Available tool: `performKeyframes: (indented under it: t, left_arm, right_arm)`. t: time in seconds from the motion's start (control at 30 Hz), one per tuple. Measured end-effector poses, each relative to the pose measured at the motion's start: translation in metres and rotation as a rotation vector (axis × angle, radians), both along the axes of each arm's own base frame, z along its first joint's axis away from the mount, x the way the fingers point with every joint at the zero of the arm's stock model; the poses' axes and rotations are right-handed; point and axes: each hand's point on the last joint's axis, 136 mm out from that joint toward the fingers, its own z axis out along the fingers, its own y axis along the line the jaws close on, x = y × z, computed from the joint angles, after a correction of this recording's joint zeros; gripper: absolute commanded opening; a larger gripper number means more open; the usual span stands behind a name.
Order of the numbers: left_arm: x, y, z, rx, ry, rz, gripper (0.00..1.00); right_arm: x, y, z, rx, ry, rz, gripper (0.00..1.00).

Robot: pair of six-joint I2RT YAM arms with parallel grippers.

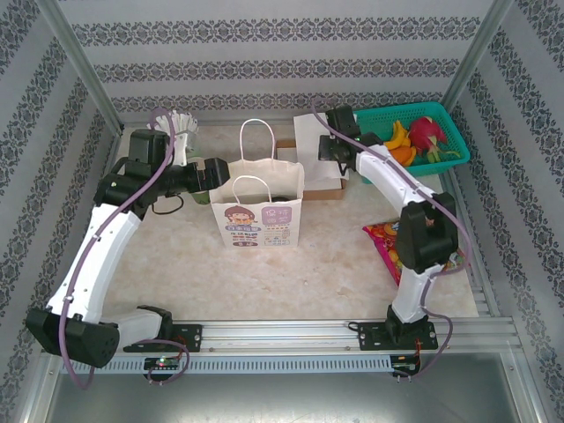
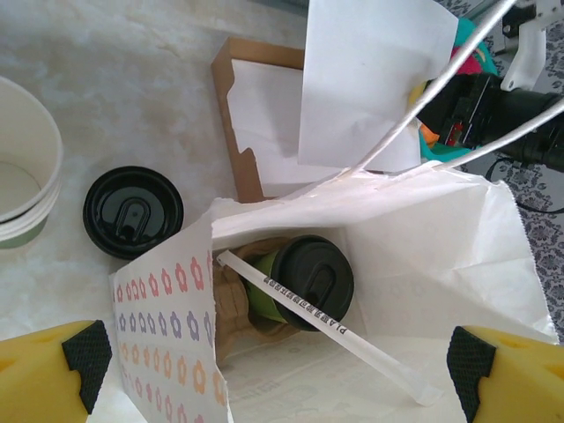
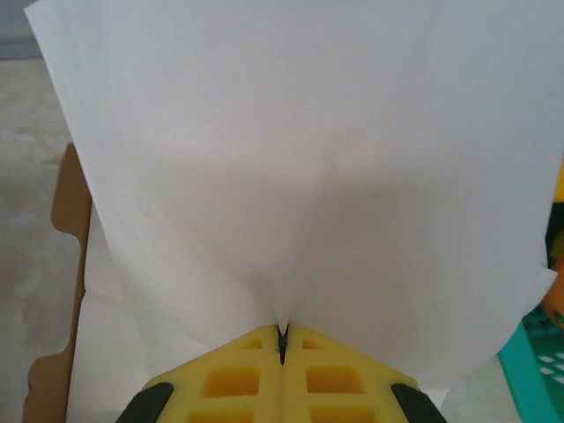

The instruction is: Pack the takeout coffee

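Over the open paper bag (image 2: 441,256), the left hand (image 2: 278,370) hangs with fingers spread wide. Inside sits the takeout coffee (image 2: 310,280) under a wrapped straw (image 2: 308,310). The right hand (image 3: 282,344) pinches a white paper sheet (image 3: 308,176).

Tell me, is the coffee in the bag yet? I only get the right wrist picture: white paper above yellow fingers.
Observer: Yes. The left wrist view looks down into the paper bag, and the takeout coffee sits inside, black lid showing.
Operator: What is my white paper hanging over?
Observer: The white sheet that the right gripper pinches stands over a brown cardboard tray just beyond the bag.
Operator: And the other arm?
Observer: The left gripper hangs open above the bag's mouth, holding nothing.
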Motion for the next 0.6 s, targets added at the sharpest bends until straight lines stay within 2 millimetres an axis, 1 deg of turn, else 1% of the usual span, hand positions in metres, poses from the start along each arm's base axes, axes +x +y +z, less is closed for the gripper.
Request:
performKeyframes:
  t: [0.13,0.3,0.47,0.5,0.6]
  left_arm:
    - [-0.004,0.000,0.010,0.019,-0.060,-0.029,1.00]
    - [-0.007,-0.003,0.022,0.025,-0.133,-0.072,1.00]
    - [-0.009,-0.010,0.030,0.020,-0.186,-0.129,1.00]
    - [-0.010,-0.011,0.031,0.021,-0.193,-0.140,1.00]
    - [-0.015,-0.017,0.036,0.018,-0.224,-0.199,1.00]
  right_arm:
    - [-0.010,-0.005,0.014,0.007,-0.104,0.019,0.00]
    - [-0.008,-0.015,0.038,0.025,-0.222,0.004,0.00]
    - [-0.011,-0.026,0.061,0.027,-0.323,-0.005,0.00]
    - [-0.013,-0.027,0.066,0.029,-0.349,-0.005,0.00]
    - [-0.030,-0.032,0.082,0.041,-0.426,0.000,0.00]
